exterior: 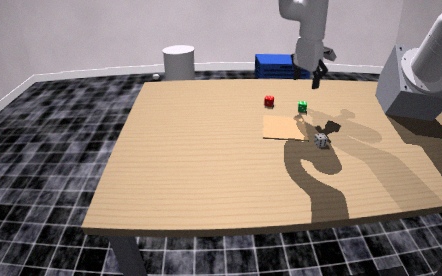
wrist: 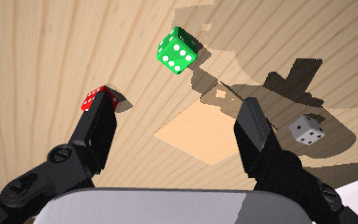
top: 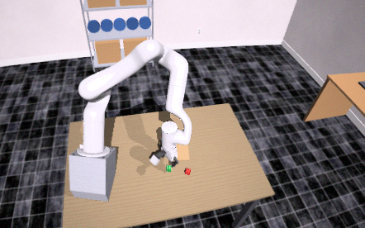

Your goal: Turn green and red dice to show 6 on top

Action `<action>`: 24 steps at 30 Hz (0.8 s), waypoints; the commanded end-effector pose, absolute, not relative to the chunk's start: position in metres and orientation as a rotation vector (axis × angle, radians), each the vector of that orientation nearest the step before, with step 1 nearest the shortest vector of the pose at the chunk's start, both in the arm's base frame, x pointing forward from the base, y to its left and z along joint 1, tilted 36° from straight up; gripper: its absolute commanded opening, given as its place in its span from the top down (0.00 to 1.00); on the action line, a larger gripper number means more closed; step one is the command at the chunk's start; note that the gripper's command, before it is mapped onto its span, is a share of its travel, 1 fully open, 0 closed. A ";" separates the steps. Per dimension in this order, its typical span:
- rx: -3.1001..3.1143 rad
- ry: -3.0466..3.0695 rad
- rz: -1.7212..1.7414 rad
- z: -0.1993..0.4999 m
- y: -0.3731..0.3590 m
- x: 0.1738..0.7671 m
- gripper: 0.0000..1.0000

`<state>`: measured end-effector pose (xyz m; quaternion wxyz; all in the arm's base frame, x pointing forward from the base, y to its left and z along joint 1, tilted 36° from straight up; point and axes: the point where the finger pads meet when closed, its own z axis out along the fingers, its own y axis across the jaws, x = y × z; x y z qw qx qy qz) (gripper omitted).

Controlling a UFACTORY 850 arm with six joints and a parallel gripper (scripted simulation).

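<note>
The green die point(top: 168, 168) point(exterior: 302, 106) point(wrist: 177, 50) lies on the table off the mat; a six-pip face shows in the wrist view, but I cannot tell if it is on top. The red die point(top: 187, 171) point(exterior: 269, 101) point(wrist: 90, 100) is also off the mat, partly behind a finger in the wrist view; its top is unclear. The white die point(exterior: 321, 140) point(wrist: 307, 130) lies just beside the mat and is hidden in the top view. The mat point(top: 183, 153) point(exterior: 278, 127) point(wrist: 201, 140) lies flat and bare, partly shaded. My gripper point(exterior: 306, 80) point(wrist: 176, 110) is open, empty, above the dice.
The table point(top: 215, 182) point(exterior: 201, 175) carries the arm's grey base point(top: 92, 175) point(exterior: 411, 90) at one side. Arm shadows fall across part of the mat and around the white die. A second desk point(top: 356, 88), a shelf point(top: 120, 33) and a blue crate point(exterior: 273, 65) stand away from it.
</note>
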<state>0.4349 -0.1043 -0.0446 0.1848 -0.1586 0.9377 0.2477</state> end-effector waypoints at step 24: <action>0.417 2.797 0.880 -0.049 -0.101 0.434 0.00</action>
